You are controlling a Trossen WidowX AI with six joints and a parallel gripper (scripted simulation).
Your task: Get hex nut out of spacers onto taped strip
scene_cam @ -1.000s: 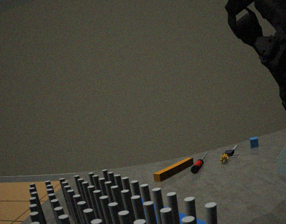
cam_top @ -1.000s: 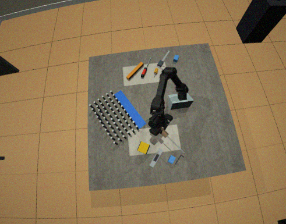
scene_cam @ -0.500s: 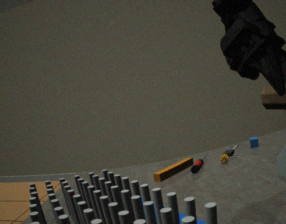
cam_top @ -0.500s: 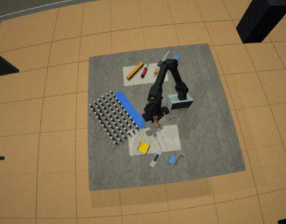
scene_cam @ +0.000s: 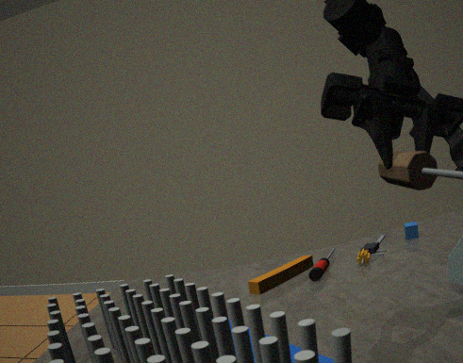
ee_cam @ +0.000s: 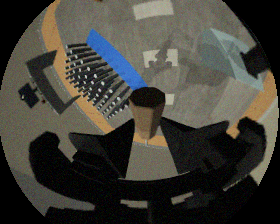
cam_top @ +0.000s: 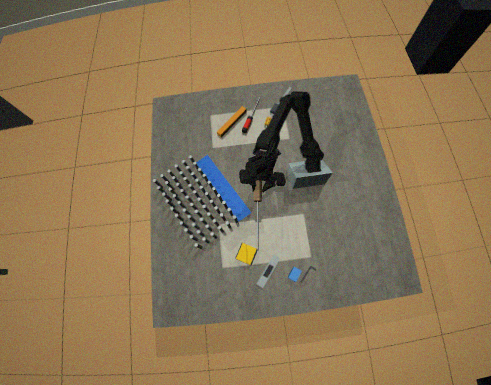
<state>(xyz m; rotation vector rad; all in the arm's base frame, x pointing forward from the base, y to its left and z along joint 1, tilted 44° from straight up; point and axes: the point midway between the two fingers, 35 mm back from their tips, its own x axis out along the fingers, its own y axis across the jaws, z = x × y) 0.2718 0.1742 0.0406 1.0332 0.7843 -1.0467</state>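
Above the bench [cam_top: 348, 233] [scene_cam: 404, 305] [ee_cam: 115, 15], clear of the blue strip [cam_top: 223, 188] [scene_cam: 309, 354] [ee_cam: 115, 60] — my jaws [cam_top: 261, 185] [scene_cam: 405, 156] are clamped on the brown handle of a long thin-shafted tool [cam_top: 258, 191] [scene_cam: 405, 169] [ee_cam: 148, 117]. Step in hand, as I judge it: tool picked, carrying it toward the spacers [cam_top: 192, 198] [scene_cam: 220, 328] [ee_cam: 92, 75]. Next move calls for turning the shaft toward the field, then lowering the tip down a lane between rows — a sideways swing could knock a spacer. Shaft points away from me in the top view, past the field's end, not into it. Nut: can't make it out in any view; presumably down among the spacers, off to one side of my jaws, not between them. Dragging it out is not yet done.
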